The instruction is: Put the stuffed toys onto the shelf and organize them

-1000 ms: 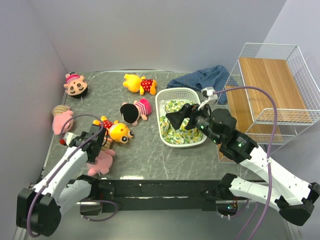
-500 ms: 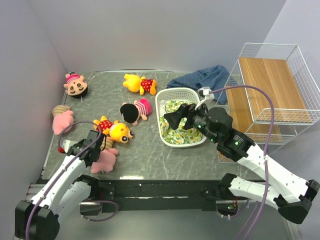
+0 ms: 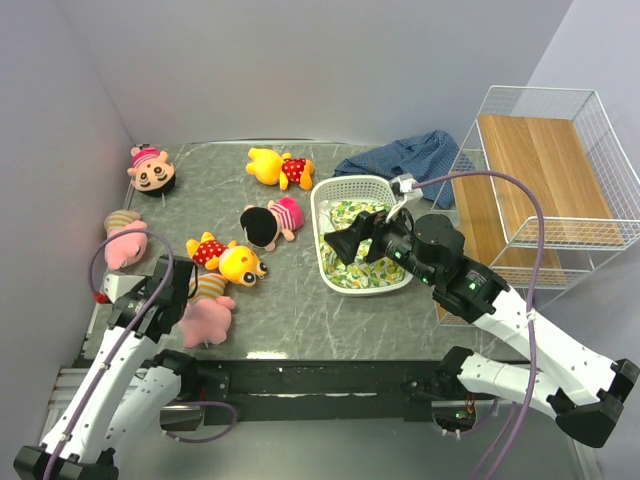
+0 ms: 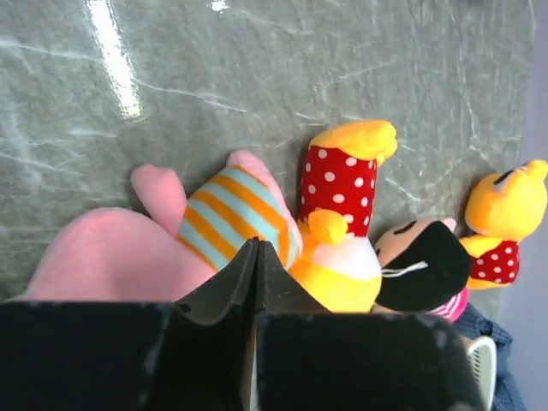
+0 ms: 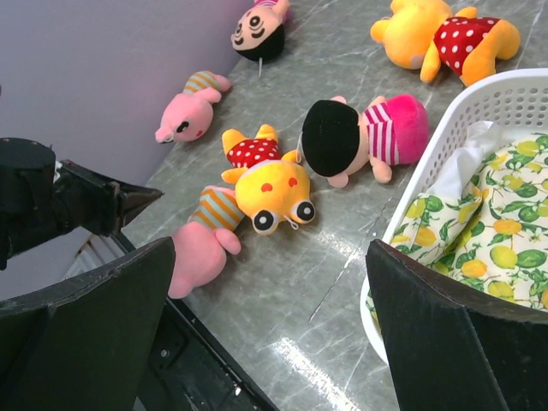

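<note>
- Claw on left arm: fingers pressed together, gripping nothing. Tip sits just above pink plush pig in orange-striped shirt. Pig lies on grey marbled tabletop, well left of white oval slotted plastic basket, near front edge.
- Yellow-orange plush bear in red dotted top: lying against that pig's far side, left of basket.
- Right claw: fingers wide apart, empty, hovering at basket's left rim.
- Yellow lemon-print cloth: inside basket.
- Black-haired plush doll in pink striped outfit: flat on tabletop, just left of basket.
- Second pink plush pig: far left of basket, at tabletop's left edge.
- Second yellow-orange bear in red: on tabletop, beyond basket's far-left corner.
- Pink-capped plush doll: far-left corner of tabletop, well apart from basket.
- Crumpled blue fabric: just behind basket.
- White wire-mesh shelf with light brown wooden planks: right of basket, at tabletop's right edge.
</note>
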Controlling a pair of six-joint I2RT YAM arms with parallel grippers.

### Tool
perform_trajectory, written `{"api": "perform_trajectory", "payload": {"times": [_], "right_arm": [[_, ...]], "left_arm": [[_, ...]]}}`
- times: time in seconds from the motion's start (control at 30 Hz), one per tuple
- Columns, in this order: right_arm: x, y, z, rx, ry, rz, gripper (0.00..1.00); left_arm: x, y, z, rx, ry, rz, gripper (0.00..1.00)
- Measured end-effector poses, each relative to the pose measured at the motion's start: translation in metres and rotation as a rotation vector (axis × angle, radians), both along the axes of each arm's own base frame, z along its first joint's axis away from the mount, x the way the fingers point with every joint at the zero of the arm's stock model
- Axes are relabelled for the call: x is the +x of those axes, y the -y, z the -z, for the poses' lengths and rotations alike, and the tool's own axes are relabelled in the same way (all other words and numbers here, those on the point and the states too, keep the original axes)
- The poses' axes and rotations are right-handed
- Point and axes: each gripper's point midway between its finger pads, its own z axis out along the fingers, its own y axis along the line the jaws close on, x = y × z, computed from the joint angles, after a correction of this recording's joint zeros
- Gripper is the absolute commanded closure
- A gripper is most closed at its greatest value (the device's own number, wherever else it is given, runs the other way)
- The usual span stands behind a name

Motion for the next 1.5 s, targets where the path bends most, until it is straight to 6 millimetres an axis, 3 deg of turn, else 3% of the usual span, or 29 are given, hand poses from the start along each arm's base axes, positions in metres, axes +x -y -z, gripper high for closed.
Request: {"api": "perform_trajectory", "payload": {"times": [0.07, 0.1, 0.2, 0.33, 0.53, 0.67, 0.77, 0.83, 0.9, 0.93, 1.0, 1.17, 1.4, 1.5], "right_arm": [[0.0, -0.001, 0.001, -0.001, -0.001, -0.004, 0.0], [0.0, -0.001, 0.001, -0.003, -0.003, -0.005, 0.0], [0.001, -0.002, 0.004, -0.01, -0.009, -0.004, 0.0], [0.0, -0.001, 0.007, -0.018, -0.017, -0.003, 0.0], [0.0, 0.0, 0.005, -0.018, -0.012, -0.002, 0.0], [0.0, 0.0, 0.006, -0.019, -0.012, -0.002, 0.0], [0.0, 0.0, 0.007, -0.022, -0.015, -0.001, 0.0], [0.0, 0.0, 0.008, -0.024, -0.017, -0.001, 0.0], [0.0, 0.0, 0.008, -0.026, -0.019, 0.0, 0.0], [0.0, 0.0, 0.008, -0.026, -0.019, 0.0, 0.0], [0.0, 0.0, 0.009, -0.028, -0.021, 0.001, 0.0], [0.0, 0.0, 0.01, -0.032, -0.024, -0.001, 0.0], [-0.011, -0.007, -0.003, -0.005, -0.014, -0.071, 0.0], [-0.018, -0.012, -0.02, 0.027, 0.005, -0.124, 0.01]], "left_arm": [[0.0, 0.002, -0.004, -0.01, 0.008, 0.008, 0.65], [-0.001, 0.005, -0.002, -0.028, 0.001, 0.014, 0.51], [-0.007, 0.016, 0.008, -0.074, -0.066, 0.049, 0.38], [-0.019, 0.03, 0.014, -0.132, -0.18, 0.085, 0.33], [-0.027, 0.033, 0.0, -0.153, -0.23, 0.086, 0.31], [-0.034, 0.035, 0.009, -0.167, -0.249, 0.099, 0.32], [-0.043, 0.039, 0.034, -0.178, -0.312, 0.114, 0.36], [-0.049, 0.041, 0.056, -0.181, -0.366, 0.131, 0.56], [-0.053, 0.044, 0.072, -0.187, -0.404, 0.148, 0.89], [-0.052, 0.046, 0.074, -0.193, -0.404, 0.156, 0.98], [-0.047, 0.048, 0.072, -0.199, -0.38, 0.167, 0.99], [-0.043, 0.043, 0.038, -0.192, -0.278, 0.159, 0.99], [-0.023, 0.026, -0.079, -0.135, 0.095, 0.171, 0.99], [-0.017, 0.027, -0.108, -0.082, 0.226, 0.255, 0.99]]}}
